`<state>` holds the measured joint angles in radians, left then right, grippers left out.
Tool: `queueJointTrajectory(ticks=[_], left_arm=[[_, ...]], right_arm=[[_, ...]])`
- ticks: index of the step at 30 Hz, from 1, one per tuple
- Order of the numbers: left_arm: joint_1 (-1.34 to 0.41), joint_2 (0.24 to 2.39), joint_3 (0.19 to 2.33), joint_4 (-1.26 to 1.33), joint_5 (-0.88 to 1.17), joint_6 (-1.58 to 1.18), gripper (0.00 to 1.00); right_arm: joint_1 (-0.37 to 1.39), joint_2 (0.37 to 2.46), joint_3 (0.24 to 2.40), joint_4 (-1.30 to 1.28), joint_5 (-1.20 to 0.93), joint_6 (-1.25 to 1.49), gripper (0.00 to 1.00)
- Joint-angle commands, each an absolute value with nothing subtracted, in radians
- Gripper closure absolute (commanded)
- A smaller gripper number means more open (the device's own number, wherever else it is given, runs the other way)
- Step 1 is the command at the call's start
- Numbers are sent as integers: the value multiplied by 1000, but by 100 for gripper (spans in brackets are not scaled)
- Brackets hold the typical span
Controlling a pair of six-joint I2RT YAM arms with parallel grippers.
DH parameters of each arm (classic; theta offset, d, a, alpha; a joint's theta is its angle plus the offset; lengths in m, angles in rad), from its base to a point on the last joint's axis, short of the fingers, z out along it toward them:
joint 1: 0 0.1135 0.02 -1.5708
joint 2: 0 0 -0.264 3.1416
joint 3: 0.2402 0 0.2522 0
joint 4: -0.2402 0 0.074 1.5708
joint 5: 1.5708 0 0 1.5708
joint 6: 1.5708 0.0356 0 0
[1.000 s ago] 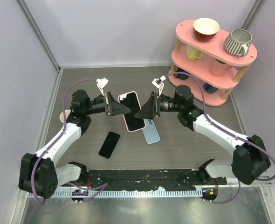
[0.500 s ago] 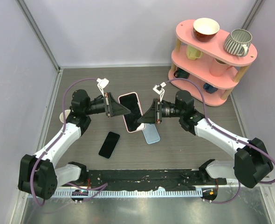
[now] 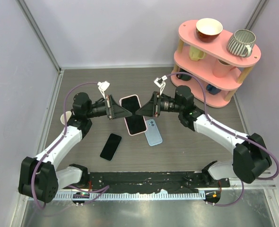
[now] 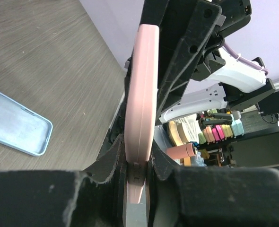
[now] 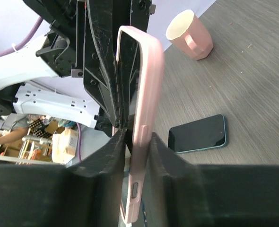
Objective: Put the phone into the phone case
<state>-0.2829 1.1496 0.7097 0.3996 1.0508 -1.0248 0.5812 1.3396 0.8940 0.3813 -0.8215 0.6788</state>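
The phone point(image 3: 135, 119) sits dark-screened inside the pink case point(image 4: 142, 94), held in the air above the table between the two arms, over a loose blue case point(image 3: 153, 135) and near a second black phone point(image 3: 111, 146). The left gripper point(image 3: 124, 111) is clamped on one long edge, while the right gripper point(image 3: 142, 112) straddles the opposite edge so closely that I cannot tell whether it pinches or merely flanks it. If that side is slack, the case could pivot in the single grip and drop. Whether every corner is seated is also hidden, since both wrist views show the case edge-on.
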Motion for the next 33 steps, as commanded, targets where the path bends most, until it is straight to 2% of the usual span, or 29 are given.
queueJointTrajectory(ticks=[1, 3, 5, 6, 9, 12, 14, 15, 16, 19, 21, 23, 28, 33], left_arm=[[-279, 1106, 709, 489, 1072, -1069, 100], [-279, 1106, 713, 486, 1066, -1068, 100], [-279, 1109, 722, 430, 1054, -1040, 86], [-279, 1109, 735, 401, 1037, -994, 66], [-279, 1098, 767, 257, 985, -913, 30], [-279, 1091, 810, 86, 916, -793, 19], [-279, 1082, 827, -33, 868, -714, 15], [-279, 1077, 840, -108, 847, -687, 7], [-279, 1071, 845, -144, 800, -633, 4], [-279, 1058, 854, -271, 694, -572, 1], [-279, 1087, 870, -351, 684, -558, 0], [-279, 1114, 880, -400, 652, -560, 0], [-279, 1169, 885, -523, 536, -499, 0], [-279, 1193, 865, -543, 514, -494, 0]], right_arm=[[580, 1370, 928, 500, -863, 732, 87], [580, 1368, 917, 546, -874, 747, 99], [578, 1355, 914, 523, -876, 738, 99], [577, 1347, 917, 497, -870, 727, 99], [542, 1322, 939, 355, -822, 649, 99], [470, 1305, 942, 182, -763, 553, 99], [398, 1305, 936, 70, -749, 490, 99], [373, 1308, 931, 30, -732, 462, 99], [350, 1312, 928, -24, -715, 427, 99], [270, 1362, 968, -197, -674, 300, 99], [258, 1416, 1050, -384, -539, 173, 99], [255, 1495, 1097, -504, -509, 115, 99], [212, 1618, 1181, -574, -518, 39, 99], [173, 1700, 1217, -594, -540, 17, 99]])
